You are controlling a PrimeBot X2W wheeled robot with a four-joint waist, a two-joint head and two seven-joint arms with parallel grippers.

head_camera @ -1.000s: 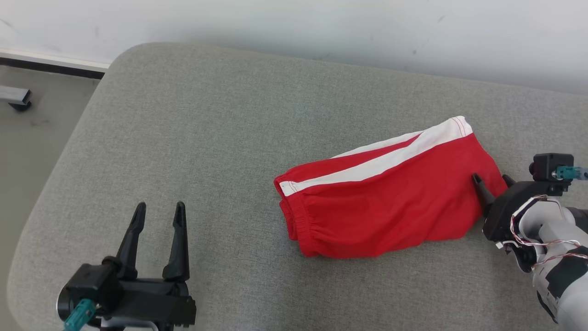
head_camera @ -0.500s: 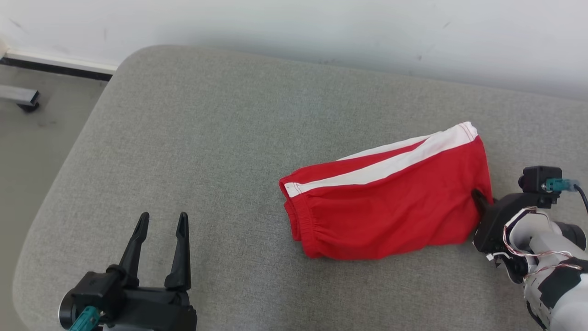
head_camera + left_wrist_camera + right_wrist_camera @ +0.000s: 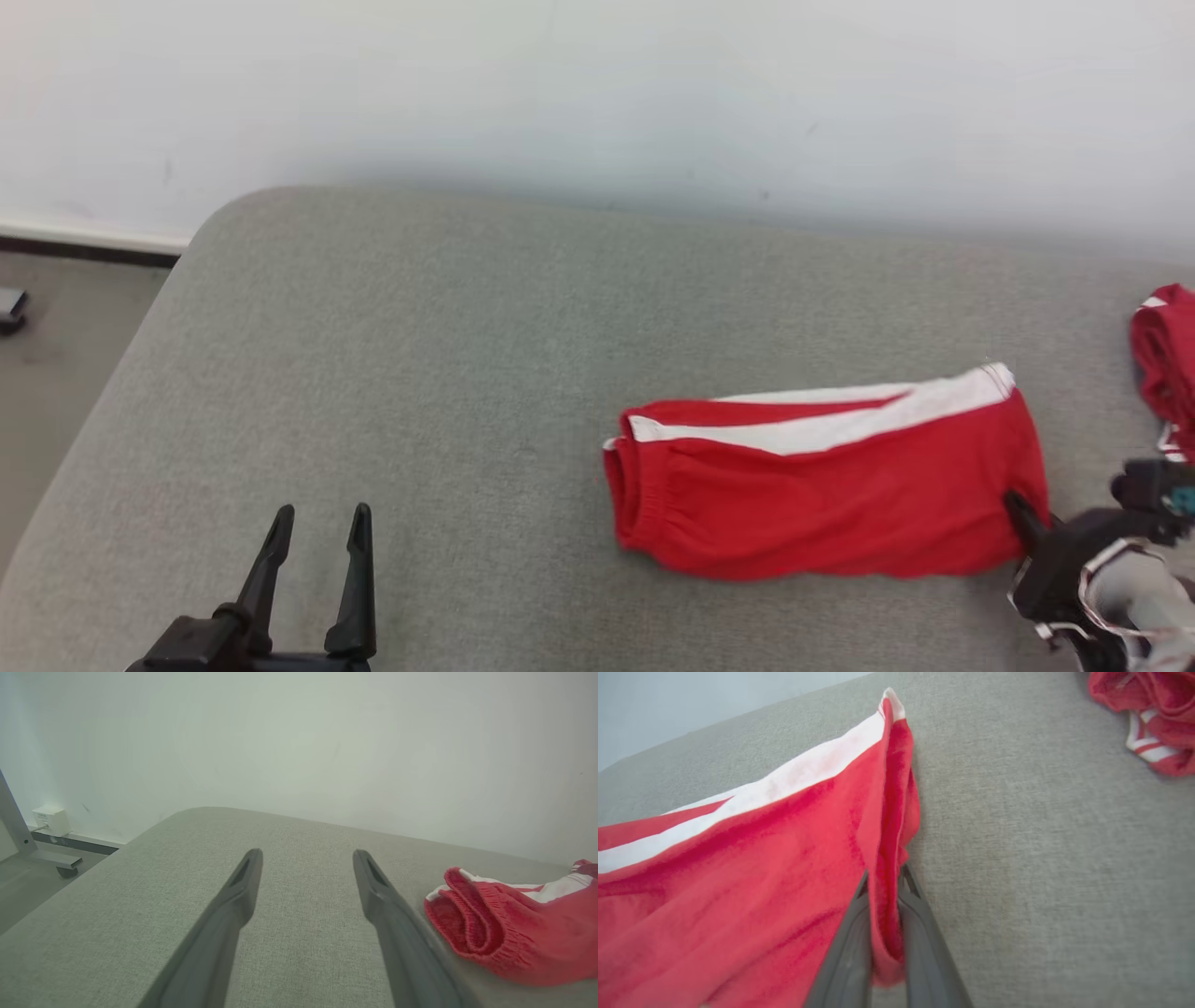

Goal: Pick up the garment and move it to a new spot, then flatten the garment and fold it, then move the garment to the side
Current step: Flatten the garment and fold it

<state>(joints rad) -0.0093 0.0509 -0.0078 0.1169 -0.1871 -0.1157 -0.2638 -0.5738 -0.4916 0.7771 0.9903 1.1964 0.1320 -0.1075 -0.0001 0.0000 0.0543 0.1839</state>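
Observation:
The garment [image 3: 831, 485] is a pair of red shorts with a white side stripe, folded in half and lying on the grey cushion [image 3: 420, 373]. Its elastic waistband end [image 3: 467, 924] points toward the left arm. My right gripper [image 3: 1018, 509] is shut on the garment's right hem edge; in the right wrist view the red cloth [image 3: 784, 858] is pinched between the two grey fingers [image 3: 850, 947]. My left gripper [image 3: 317, 523] stands open near the cushion's front left, well apart from the garment, with nothing between its fingers [image 3: 233, 910].
A second bunched red and white cloth [image 3: 1167, 364] lies at the cushion's far right edge, also in the right wrist view [image 3: 1153, 718]. A white wall runs behind the cushion. Bare floor and a caster foot [image 3: 60, 868] lie past the cushion's left edge.
My right gripper has shut on the garment's right hem. The head camera has tilted up, so the whole picture sits lower and the second cloth has come into view.

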